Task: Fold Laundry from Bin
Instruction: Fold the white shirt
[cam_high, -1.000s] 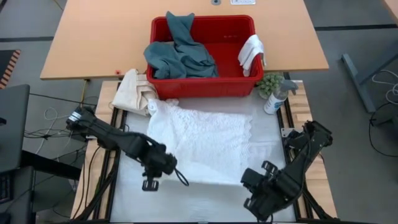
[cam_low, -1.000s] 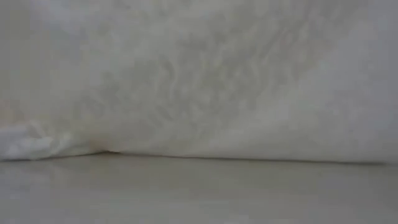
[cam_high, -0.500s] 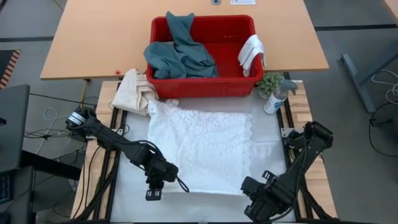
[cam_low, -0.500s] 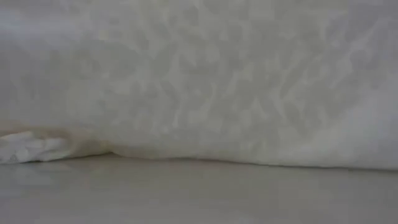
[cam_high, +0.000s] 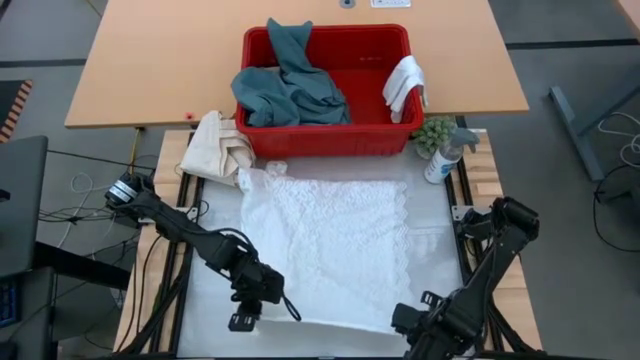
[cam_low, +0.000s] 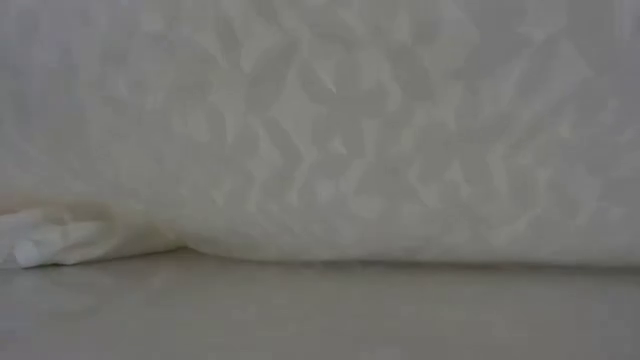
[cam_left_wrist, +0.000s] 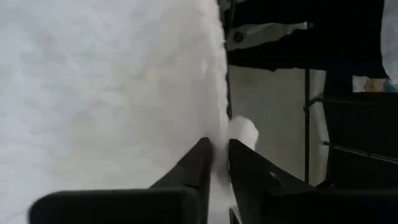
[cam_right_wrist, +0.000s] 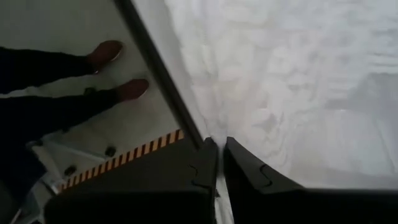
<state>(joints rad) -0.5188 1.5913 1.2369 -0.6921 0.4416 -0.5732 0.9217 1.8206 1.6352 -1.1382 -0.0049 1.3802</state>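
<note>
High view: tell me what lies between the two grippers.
In the high view, the near edge of the white textured towel spans the stretch between the left gripper and right gripper; nothing else there.

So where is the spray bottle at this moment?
In the high view, the spray bottle stands at the table's right edge, beside a small green plant, just off the red bin's right corner.

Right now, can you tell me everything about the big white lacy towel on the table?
The white towel looks soft, with a bumpy woven pattern and a scalloped edge. It lies spread almost flat, just in front of the red bin. The left gripper and right gripper sit at its two near corners, each pinching a thin bit of its edge.
</note>
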